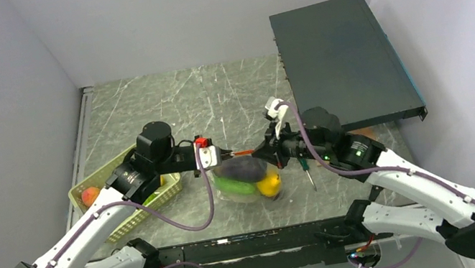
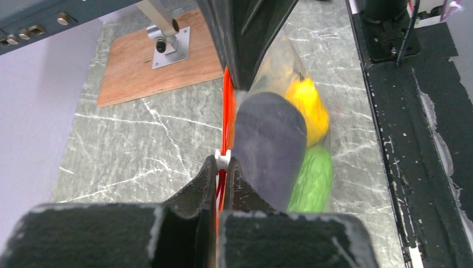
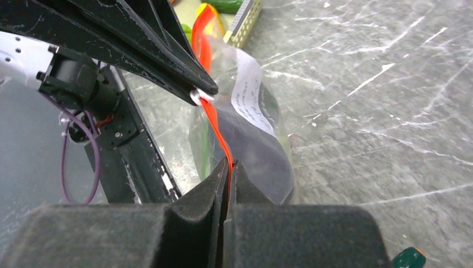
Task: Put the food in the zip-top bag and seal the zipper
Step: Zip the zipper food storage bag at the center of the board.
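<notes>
Left gripper (image 2: 223,167) and right gripper (image 3: 230,167) both clamp the zipper (image 3: 215,120). Overhead the bag (image 3: 251,106) is nearly invisible and the food (image 1: 242,169) blurred. The slider (image 2: 222,159) shows only in wrist views.

Soft, even light from above fills the overhead view, leaving only faint shadows on the bench (image 1: 213,94), whose grey stone shows a mild sheen and no hard glare. In both wrist views the near foam pads of the left end effector (image 2: 223,167) and the right end effector (image 3: 230,170) loom large and out of focus. The film of the zip-top bag (image 2: 287,61) catches pale reflections, and the food (image 2: 270,151) inside it looks soft and hazy.
</notes>
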Controlling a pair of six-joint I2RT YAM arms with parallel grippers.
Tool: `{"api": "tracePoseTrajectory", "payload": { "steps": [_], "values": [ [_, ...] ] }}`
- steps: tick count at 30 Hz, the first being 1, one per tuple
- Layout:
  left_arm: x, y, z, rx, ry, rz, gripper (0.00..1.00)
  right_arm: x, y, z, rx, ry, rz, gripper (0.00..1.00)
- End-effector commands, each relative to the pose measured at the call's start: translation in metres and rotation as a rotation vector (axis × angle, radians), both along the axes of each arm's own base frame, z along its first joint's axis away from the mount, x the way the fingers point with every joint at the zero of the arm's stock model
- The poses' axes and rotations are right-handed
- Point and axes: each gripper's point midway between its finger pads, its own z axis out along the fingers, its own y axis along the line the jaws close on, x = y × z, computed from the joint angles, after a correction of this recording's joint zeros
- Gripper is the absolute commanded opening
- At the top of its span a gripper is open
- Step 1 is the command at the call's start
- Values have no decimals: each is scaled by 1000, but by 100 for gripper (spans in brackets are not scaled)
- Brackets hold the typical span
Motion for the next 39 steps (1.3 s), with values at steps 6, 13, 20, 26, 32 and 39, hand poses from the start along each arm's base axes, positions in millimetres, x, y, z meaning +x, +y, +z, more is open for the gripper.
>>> {"api": "tracePoseTrajectory", "payload": {
  "steps": [6,13,20,26,32,39],
  "values": [
    [25,18,7,14,-132,147,0,14,-39,16,43,-82,-202,0],
    [41,33,6,20,-182,246,0,5,-61,23,64,-123,-244,0],
    [52,43,7,27,-202,304,0,1,-75,26,70,-143,-281,0],
    [54,48,6,29,-198,316,0,-3,-79,23,51,-146,-273,0],
    [60,55,6,31,-209,350,0,-2,-87,26,61,-172,-301,0],
    [66,60,7,27,-209,376,0,-3,-86,23,48,-169,-290,0]
  ]
}}
